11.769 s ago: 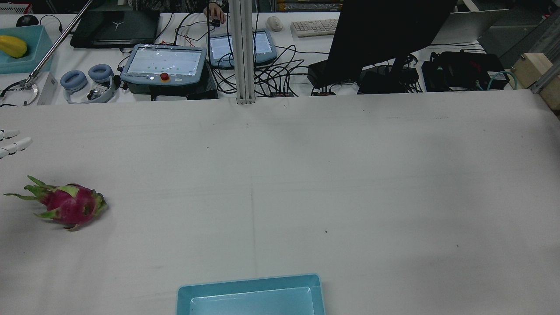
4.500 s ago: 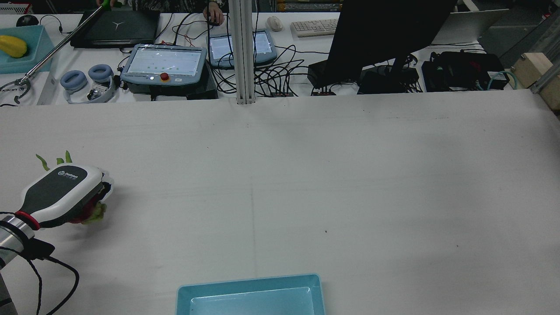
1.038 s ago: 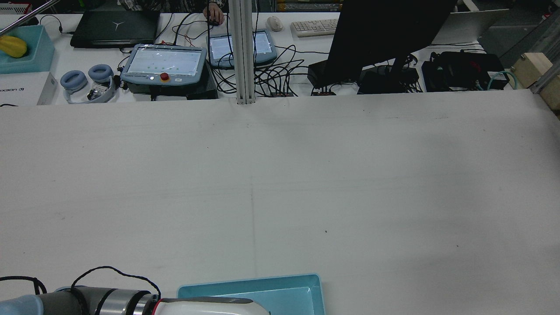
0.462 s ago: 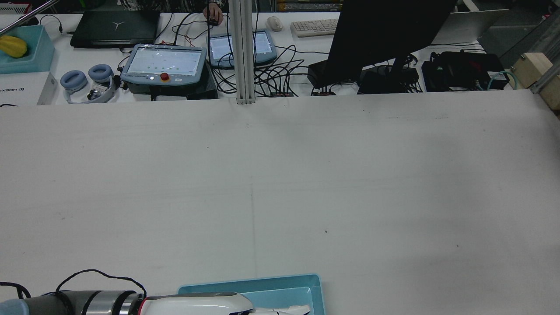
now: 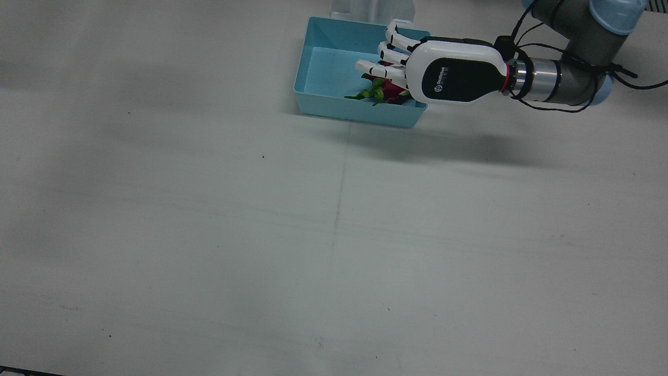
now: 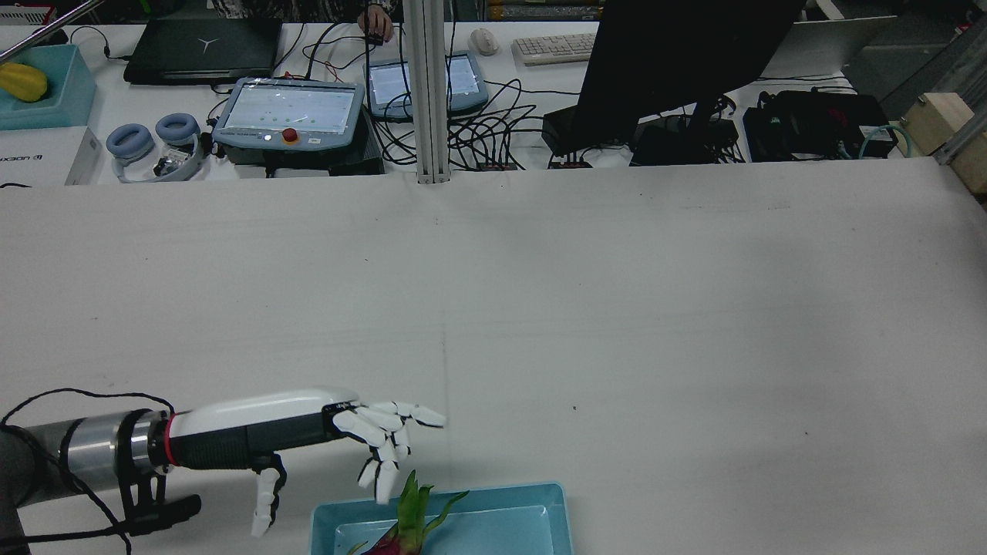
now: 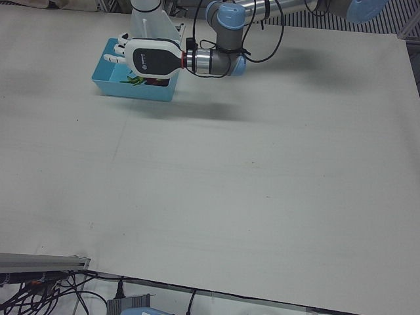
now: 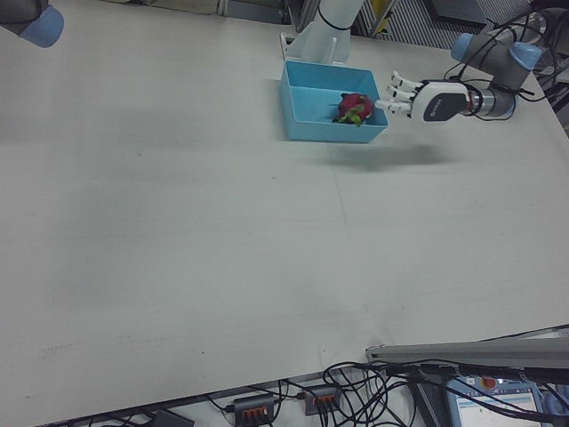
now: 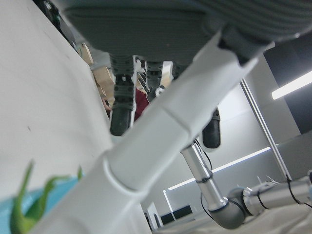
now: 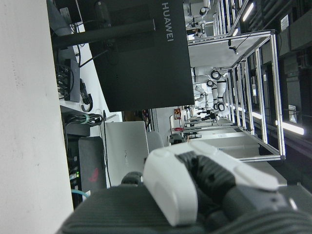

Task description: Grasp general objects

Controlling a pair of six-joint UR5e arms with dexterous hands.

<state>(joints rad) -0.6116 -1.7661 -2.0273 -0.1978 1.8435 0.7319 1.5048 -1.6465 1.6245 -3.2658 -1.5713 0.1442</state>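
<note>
the left hand (image 5: 443, 73) has let go, fingers (image 6: 385, 432) loosely curled, and the dragon fruit (image 8: 354, 108) now sits in the blue tray (image 5: 323, 96) at its 3 o'clock side, so the job looks done.

Front view: steep, near-overhead look at the worktop (image 5: 209, 235). Rear view: high, facing forward. Left-front, right-front: oblique, farther back. All four share the blue tray (image 5: 313, 68). Hand views: close, lying sideways.
</note>
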